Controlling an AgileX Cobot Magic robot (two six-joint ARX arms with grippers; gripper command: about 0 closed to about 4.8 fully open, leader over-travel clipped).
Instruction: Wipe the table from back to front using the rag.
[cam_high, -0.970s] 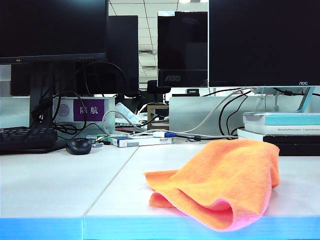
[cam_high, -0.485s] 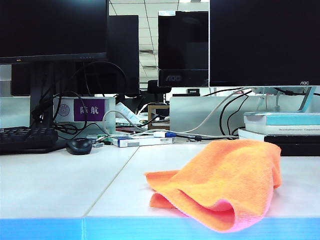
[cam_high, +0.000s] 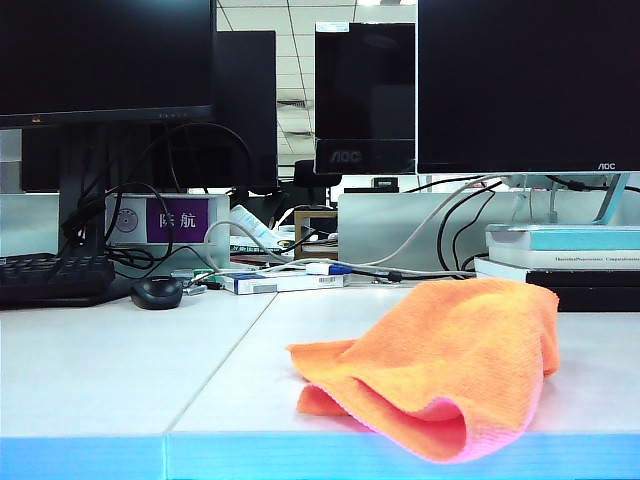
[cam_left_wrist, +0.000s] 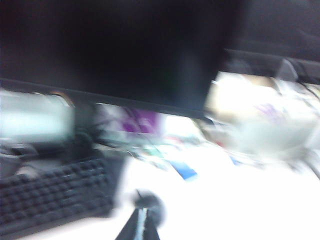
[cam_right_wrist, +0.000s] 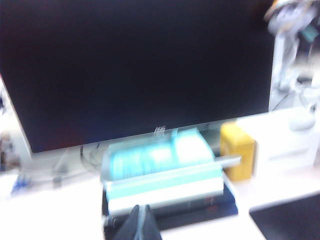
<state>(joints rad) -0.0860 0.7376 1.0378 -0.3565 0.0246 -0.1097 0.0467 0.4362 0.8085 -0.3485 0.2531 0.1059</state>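
Rag: orange rag (cam_high: 440, 365) lies crumpled in a loose heap on the table (cam_high: 120, 370), right of the seam, near the blue front edge; pinkish underside shows at the fold closest to the front. Nothing touches it.
Table: white top, no wipe marks readable; can't tell clean vs dirty from these views.
Left gripper: left gripper (cam_left_wrist: 141, 227) seen only in left wrist view, fingers pressed together, empty. Blurred view faces the keyboard (cam_left_wrist: 50, 195) and a dark monitor (cam_left_wrist: 120, 50); a mouse (cam_left_wrist: 150, 206) sits just past the tips. No rag in sight there.
Right gripper: right gripper (cam_right_wrist: 139, 224) seen only in right wrist view, fingers clenched to a point, holding nothing. Faces the stack of books (cam_right_wrist: 165, 175) under a big monitor (cam_right_wrist: 140, 65), yellow box (cam_right_wrist: 237, 150) beside. No rag in sight.
Exterior: neither arm shows in that view.
Progress: approx. zero. Rag not yet picked up, no stroke begun.
Left to do: open fingers, reach rag, grab or press it, carry to back of table, drag toward front; prob. several passes.
Watch: rag sits at the front edge, could slide off if nudged.
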